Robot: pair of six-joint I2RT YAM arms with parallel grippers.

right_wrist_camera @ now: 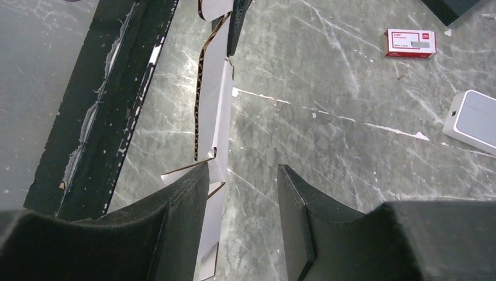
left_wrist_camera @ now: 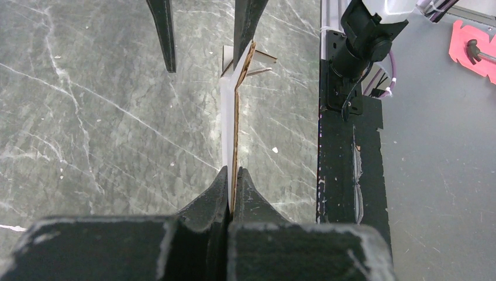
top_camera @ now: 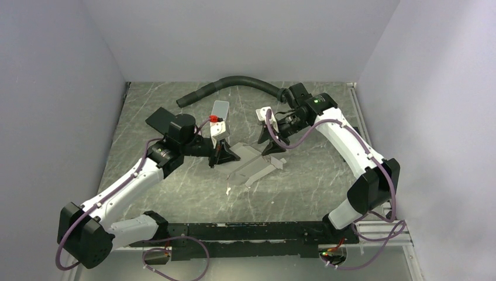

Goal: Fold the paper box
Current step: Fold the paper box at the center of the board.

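Note:
The paper box (top_camera: pixel 255 166) is a white creased sheet, folded partly flat and held on edge over the middle of the table. My left gripper (top_camera: pixel 223 157) is shut on its left end; in the left wrist view the fingertips (left_wrist_camera: pixel 223 182) pinch the thin cardboard edge (left_wrist_camera: pixel 232 117). My right gripper (top_camera: pixel 272 146) is open at the box's far end. In the right wrist view (right_wrist_camera: pixel 243 178) the box (right_wrist_camera: pixel 214 111) runs beside the left finger (right_wrist_camera: pixel 178 211), and the gap between the fingers shows mostly bare table.
A black hose (top_camera: pixel 234 85) curves across the back. A light grey tile (top_camera: pixel 220 109) and a small red-and-white box (right_wrist_camera: pixel 410 43) lie behind the left gripper. A black pad (top_camera: pixel 158 119) lies at the left. A black rail (top_camera: pixel 245 232) runs along the near edge.

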